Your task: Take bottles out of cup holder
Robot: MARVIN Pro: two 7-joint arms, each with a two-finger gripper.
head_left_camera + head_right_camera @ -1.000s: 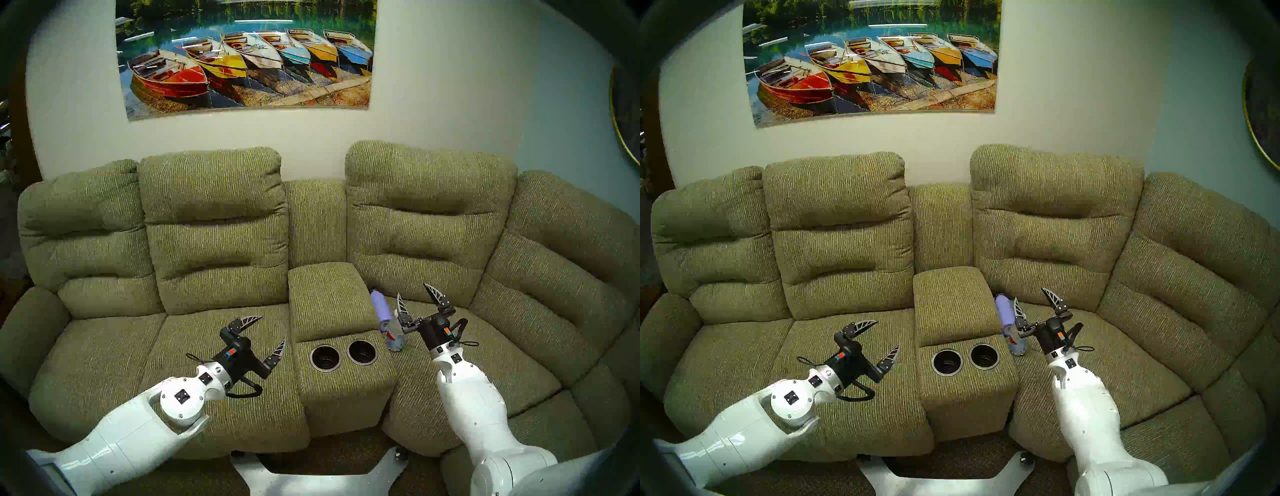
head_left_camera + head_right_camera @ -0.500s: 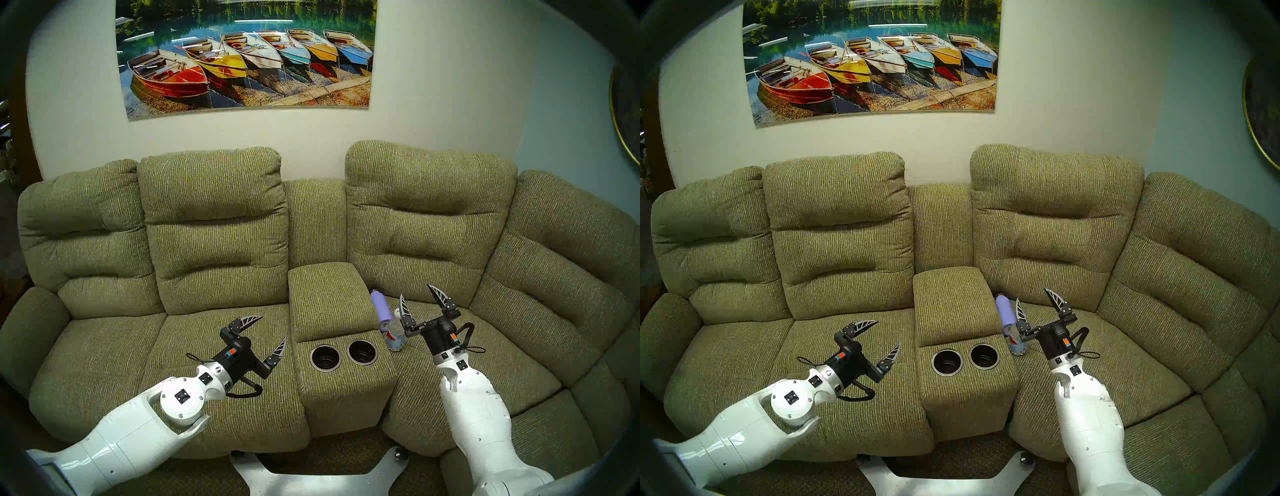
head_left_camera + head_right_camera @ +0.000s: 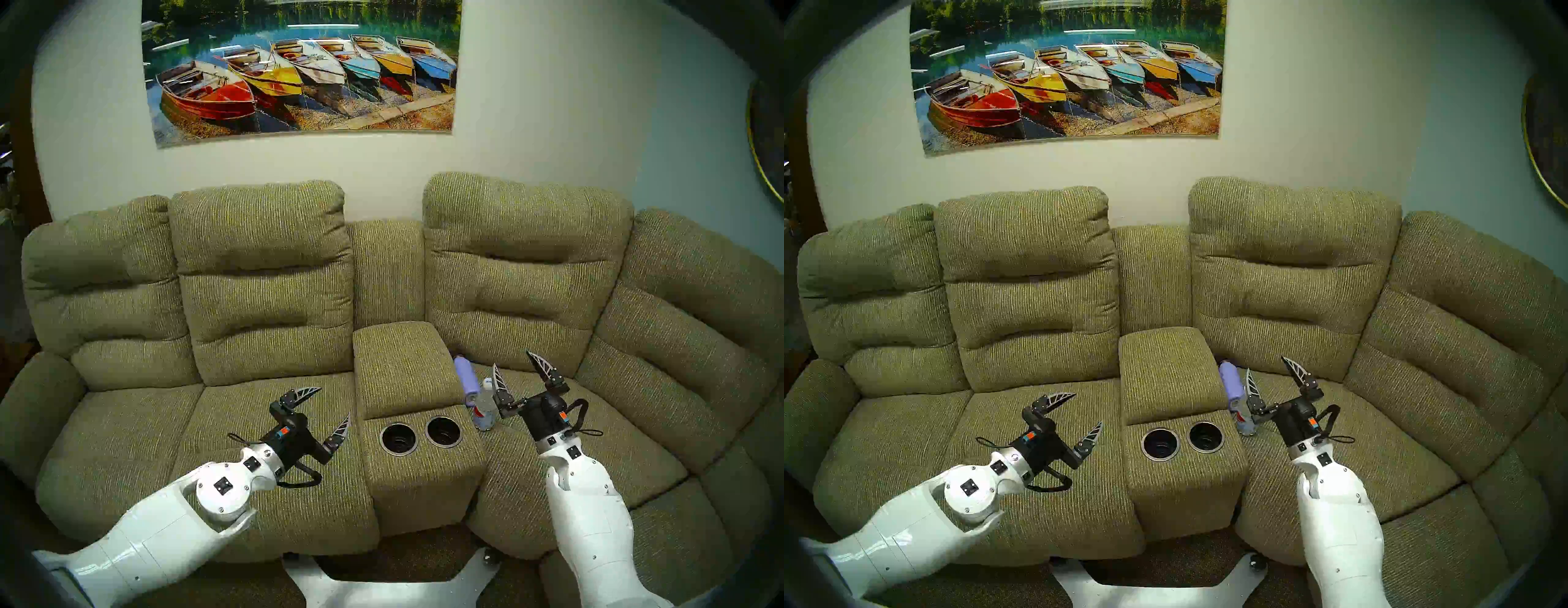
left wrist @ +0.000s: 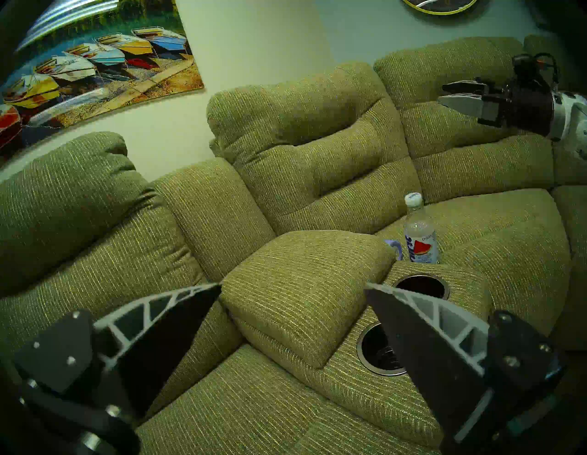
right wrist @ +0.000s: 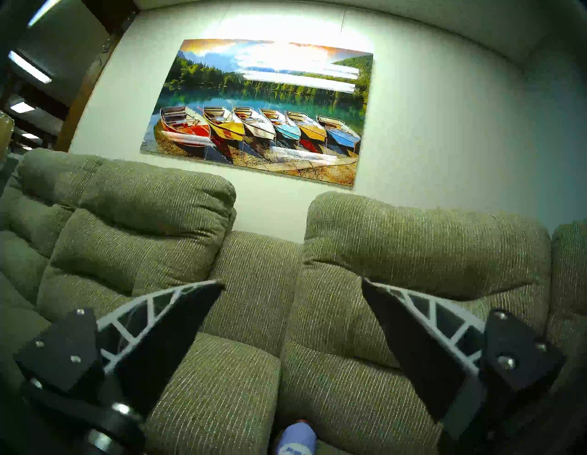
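Note:
The cup holder's two black wells (image 3: 399,438) (image 3: 443,432) in the green console are both empty, and they show again in the left wrist view (image 4: 422,286). The lavender flask (image 3: 466,380) lies on the right seat against the console. The clear bottle (image 3: 483,409) (image 4: 419,235) stands upright just in front of the flask. My right gripper (image 3: 511,361) hangs open just right of the clear bottle, holding nothing. My left gripper (image 3: 335,402) is open and empty over the left seat, beside the console.
The padded armrest lid (image 3: 401,365) rises behind the wells. The sofa backrests (image 3: 526,263) stand close behind the bottles. The robot's white base (image 3: 390,590) sits on the floor in front of the console.
My right gripper has drawn back a little to the right and toward me, away from the clear bottle, which stays standing. The left arm has not moved.

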